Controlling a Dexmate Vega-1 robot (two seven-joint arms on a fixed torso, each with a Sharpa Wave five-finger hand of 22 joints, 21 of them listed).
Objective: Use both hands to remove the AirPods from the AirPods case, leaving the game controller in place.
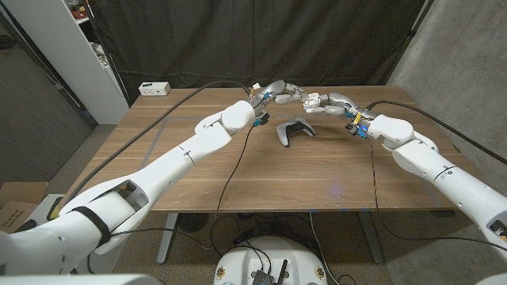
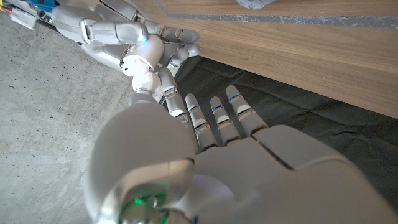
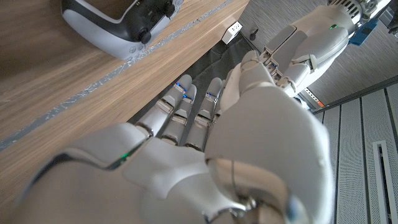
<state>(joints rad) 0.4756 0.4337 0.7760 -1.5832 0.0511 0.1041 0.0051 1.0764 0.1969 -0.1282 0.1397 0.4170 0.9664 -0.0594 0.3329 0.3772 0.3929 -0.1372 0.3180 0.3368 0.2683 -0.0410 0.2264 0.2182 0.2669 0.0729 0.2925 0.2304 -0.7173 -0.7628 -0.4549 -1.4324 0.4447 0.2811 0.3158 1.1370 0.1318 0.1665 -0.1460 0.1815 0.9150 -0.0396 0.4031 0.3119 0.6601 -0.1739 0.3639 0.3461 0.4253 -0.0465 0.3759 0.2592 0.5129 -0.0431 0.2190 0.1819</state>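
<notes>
- In the head view, both arms are seen reaching over the wooden table (image 1: 238,170), and the two hands are brought together above its far edge, beyond the game controller (image 1: 294,131).
- The left hand (image 1: 275,92) is held raised off the table, its fingers pointing toward the right hand (image 1: 333,102); the fingertips of the two hands meet or nearly meet at the middle.
- In the left wrist view, the left hand (image 2: 205,155) is seen from behind with its fingers (image 2: 219,115) extended side by side, and the right hand (image 2: 134,46) is seen just beyond them, its fingers curled close to the left thumb.
- In the right wrist view, the right hand (image 3: 205,149) is shown with its fingers (image 3: 186,102) reaching forward, while the left hand (image 3: 298,53) lies against its thumb side.
- The right hand is most likely clamped on something; whether the left hand is too cannot be told, as the contact zone is partly hidden by the fingers.
- A small white object, most likely the AirPods case, is seen between the hands.
- The game controller, white with dark sticks, is seen resting on the table nearer the robot than the hands, untouched by both.
- A small white box (image 1: 154,88) is seen at the table's far left corner.
</notes>
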